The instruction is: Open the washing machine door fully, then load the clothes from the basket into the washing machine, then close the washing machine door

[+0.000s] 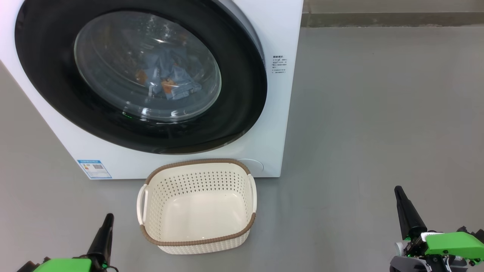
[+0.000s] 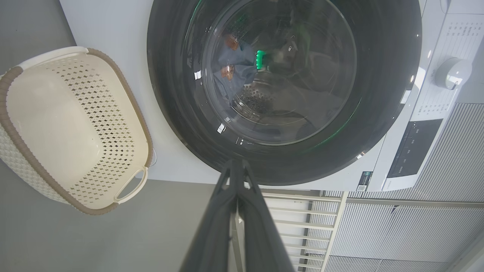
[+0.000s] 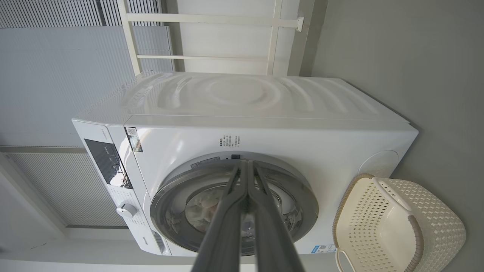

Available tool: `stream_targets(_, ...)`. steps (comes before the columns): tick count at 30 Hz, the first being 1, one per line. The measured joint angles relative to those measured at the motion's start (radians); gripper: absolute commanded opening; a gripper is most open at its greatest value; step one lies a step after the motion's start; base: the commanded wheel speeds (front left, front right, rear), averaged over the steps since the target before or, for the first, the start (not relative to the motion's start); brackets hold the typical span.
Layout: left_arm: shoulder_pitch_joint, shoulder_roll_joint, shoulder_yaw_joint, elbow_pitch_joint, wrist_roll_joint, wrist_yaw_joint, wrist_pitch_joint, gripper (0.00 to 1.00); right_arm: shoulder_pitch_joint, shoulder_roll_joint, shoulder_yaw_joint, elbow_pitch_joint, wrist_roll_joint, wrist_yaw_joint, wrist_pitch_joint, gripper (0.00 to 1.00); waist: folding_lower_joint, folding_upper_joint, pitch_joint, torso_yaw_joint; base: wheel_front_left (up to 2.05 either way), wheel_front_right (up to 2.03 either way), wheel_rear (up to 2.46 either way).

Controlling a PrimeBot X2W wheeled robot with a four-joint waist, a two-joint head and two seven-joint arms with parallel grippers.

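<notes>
We reckon it's done.
Light blue printed clothes point(image 1: 170, 81) in big white washing machine point(image 1: 281, 121) w/ round black-rimmed door point(image 1: 242, 94) shut; cream perforated basket point(image 1: 196, 162) nearside, empty — left gripper point(image 1: 109, 218) & right gripper point(image 1: 398, 190) pressed together.

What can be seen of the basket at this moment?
The basket is a small rectangular tub of cream-white perforated plastic with rounded corners, a brown woven-look rim and a white loop handle on each short side. It stands upright and empty, its smooth bottom bare, on the grey floor, close in front of the washing machine. Whether it touches the machine cannot be told.
</notes>
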Motion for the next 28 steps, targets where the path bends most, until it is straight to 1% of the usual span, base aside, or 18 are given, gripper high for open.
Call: stream_targets(28, 0.0, 0.0, 0.0, 0.0, 0.0, 0.0, 0.0, 0.0, 0.0, 0.0, 0.0, 0.0, 0.0, 0.0, 0.0, 0.0, 0.0001, 0.0, 0.0, 0.0, 0.0, 0.0, 0.0)
